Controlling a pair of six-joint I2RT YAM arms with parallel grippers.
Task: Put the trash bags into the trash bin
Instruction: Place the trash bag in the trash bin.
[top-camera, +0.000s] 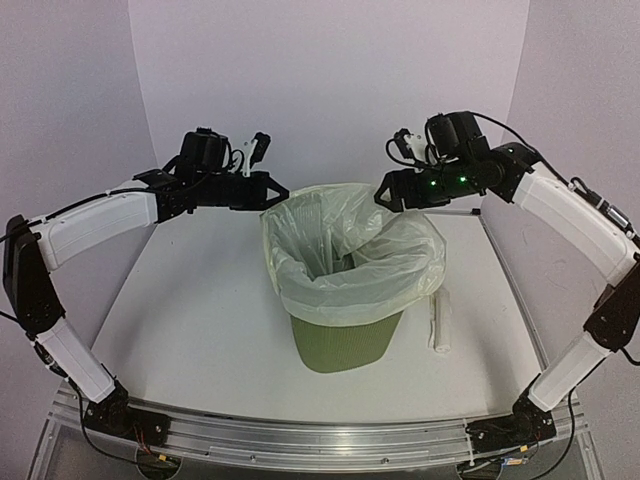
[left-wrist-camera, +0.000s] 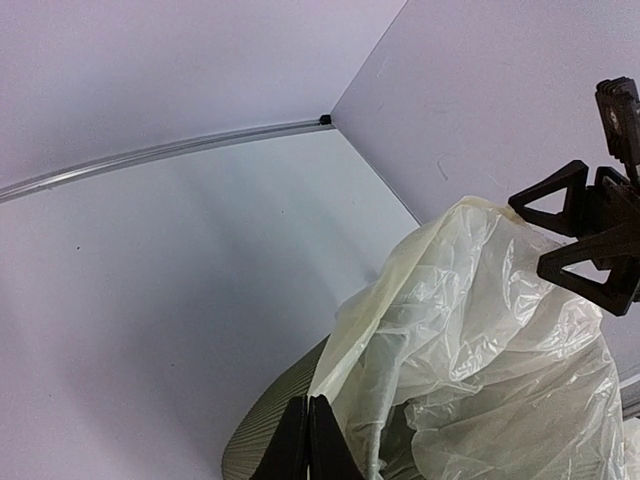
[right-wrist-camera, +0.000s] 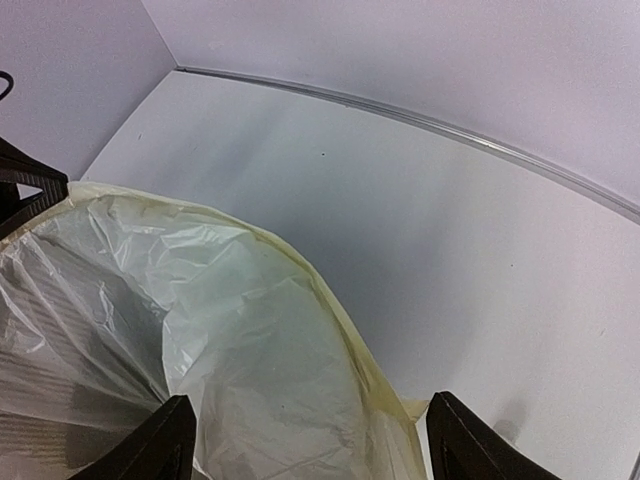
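Note:
The olive-green trash bin (top-camera: 340, 345) stands mid-table, with a translucent pale yellow trash bag (top-camera: 350, 255) puffed up in its mouth and draped over the rim. My left gripper (top-camera: 275, 195) is at the bag's far-left edge. In the left wrist view its fingers (left-wrist-camera: 296, 425) are shut, and the bag's folded edge (left-wrist-camera: 345, 330) runs into their tips above the bin's ribbed wall (left-wrist-camera: 270, 420). My right gripper (top-camera: 385, 190) hangs open over the far-right edge. In the right wrist view it (right-wrist-camera: 315, 440) straddles the bag's rim (right-wrist-camera: 330, 310) without touching it.
A white rolled bundle (top-camera: 441, 322) lies on the table just right of the bin. White walls close in the back and sides, and a metal rail (top-camera: 320, 440) runs along the near edge between the arm bases.

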